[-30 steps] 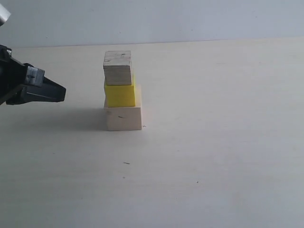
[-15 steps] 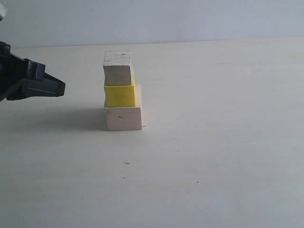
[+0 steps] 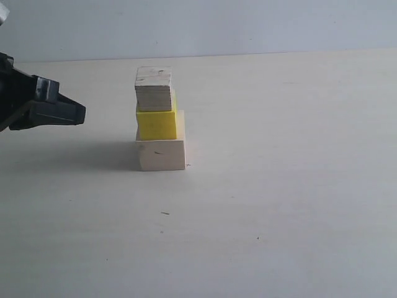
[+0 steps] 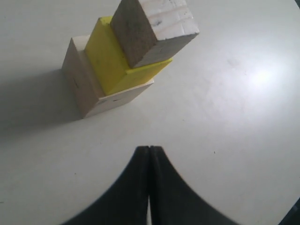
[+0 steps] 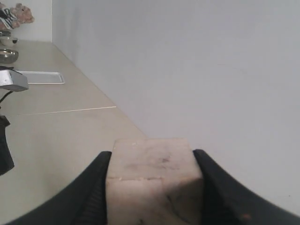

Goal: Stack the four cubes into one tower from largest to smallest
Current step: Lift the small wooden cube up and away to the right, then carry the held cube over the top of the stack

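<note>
A three-cube column stands on the table: the large pale wooden cube (image 3: 161, 154) at the bottom, the yellow cube (image 3: 156, 125) on it, and the layered-plywood cube (image 3: 153, 89) on top. The left wrist view also shows the plywood cube (image 4: 152, 27), the yellow cube (image 4: 117, 55) and the large cube (image 4: 86, 89). My left gripper (image 3: 79, 115) hangs shut and empty to the left of the column, its fingers (image 4: 140, 187) pressed together. My right gripper (image 5: 152, 159) is out of the exterior view and is shut on the smallest pale wooden cube (image 5: 154, 180).
The right wrist view looks along a pale wall and a long table, with a white tray (image 5: 40, 77), a metal bowl (image 5: 8, 55) and a plush toy (image 5: 16, 14) far off.
The left gripper has drifted slightly between the earlier frames and now. The column has not moved.
</note>
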Available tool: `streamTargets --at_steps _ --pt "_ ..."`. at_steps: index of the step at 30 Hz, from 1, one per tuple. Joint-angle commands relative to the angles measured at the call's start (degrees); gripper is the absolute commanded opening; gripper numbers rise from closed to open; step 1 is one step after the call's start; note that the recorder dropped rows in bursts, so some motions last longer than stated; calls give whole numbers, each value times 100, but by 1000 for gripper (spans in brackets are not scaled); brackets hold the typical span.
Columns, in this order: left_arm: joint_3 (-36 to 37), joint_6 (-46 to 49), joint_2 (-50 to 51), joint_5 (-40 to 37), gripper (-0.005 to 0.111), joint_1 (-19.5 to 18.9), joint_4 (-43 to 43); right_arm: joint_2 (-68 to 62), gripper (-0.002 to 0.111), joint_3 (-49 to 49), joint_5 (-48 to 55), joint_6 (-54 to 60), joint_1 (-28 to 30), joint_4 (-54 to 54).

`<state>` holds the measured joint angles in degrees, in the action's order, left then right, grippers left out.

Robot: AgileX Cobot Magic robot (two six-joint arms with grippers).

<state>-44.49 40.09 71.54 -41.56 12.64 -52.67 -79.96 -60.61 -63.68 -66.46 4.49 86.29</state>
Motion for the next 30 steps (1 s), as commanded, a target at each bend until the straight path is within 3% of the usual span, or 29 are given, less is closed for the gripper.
streamTargets --at_steps 1,5,10,14,18,30 --pt "12 2 -46 -20 0 -9 -42 2 0 -28 19 -684 17 -28" --pt "12 190 -46 151 0 -9 -1 -316 0 -28 63 -559 17 223" --pt "12 315 -46 148 0 -9 -34 -1583 0 -28 -628 266 -27 -777" --pt "12 339 -46 148 0 -9 -34 -2324 0 -253 -628 1276 -732 -778" --pt "12 339 -46 148 0 -9 -34 -2608 0 -752 -628 1094 -1384 -654" --pt "12 527 -46 172 0 -9 -237 -2905 0 -850 -240 1622 -2082 -776"
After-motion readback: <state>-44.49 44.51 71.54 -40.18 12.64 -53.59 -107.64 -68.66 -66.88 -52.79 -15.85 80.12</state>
